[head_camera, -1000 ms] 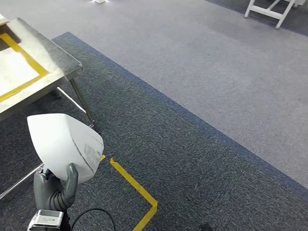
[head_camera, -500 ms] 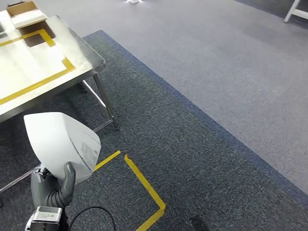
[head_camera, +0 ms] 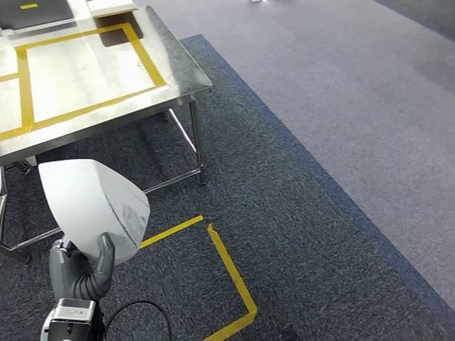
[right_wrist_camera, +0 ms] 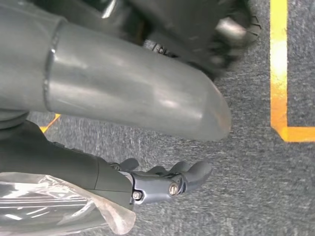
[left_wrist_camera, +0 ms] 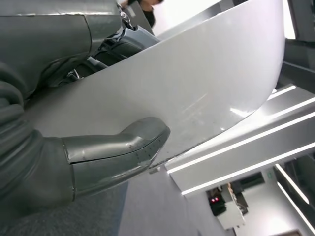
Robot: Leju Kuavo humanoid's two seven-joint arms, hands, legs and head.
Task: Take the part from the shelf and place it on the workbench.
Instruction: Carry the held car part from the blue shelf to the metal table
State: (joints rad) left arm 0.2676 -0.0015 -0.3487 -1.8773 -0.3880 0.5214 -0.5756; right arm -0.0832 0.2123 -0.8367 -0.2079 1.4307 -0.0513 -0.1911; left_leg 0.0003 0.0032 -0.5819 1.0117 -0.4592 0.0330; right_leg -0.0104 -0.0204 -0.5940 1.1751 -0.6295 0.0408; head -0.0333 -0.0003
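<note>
The robot is carrying the white part (head_camera: 94, 207) toward the steel bench (head_camera: 182, 71), and the part is not there yet: it is held up in front of the robot's body, short of the bench's near edge. To do this leg well, I'd say it should close in square on the bench, keep the part clear of the edge when reaching over, and aim for the bare patch inside the yellow tape (head_camera: 141, 50). The part is a broad, smooth shell, so it looks likely to swing or slip if the walk gets jerky; steady steps would help.

The left hand (head_camera: 80, 273) is raised in front of the chest, gripping the part from below, with the thumb (left_wrist_camera: 118, 152) pressed flat against its smooth face. The right hand (right_wrist_camera: 163, 182) hangs down over the carpet, fingers loosely apart, holding nothing.
</note>
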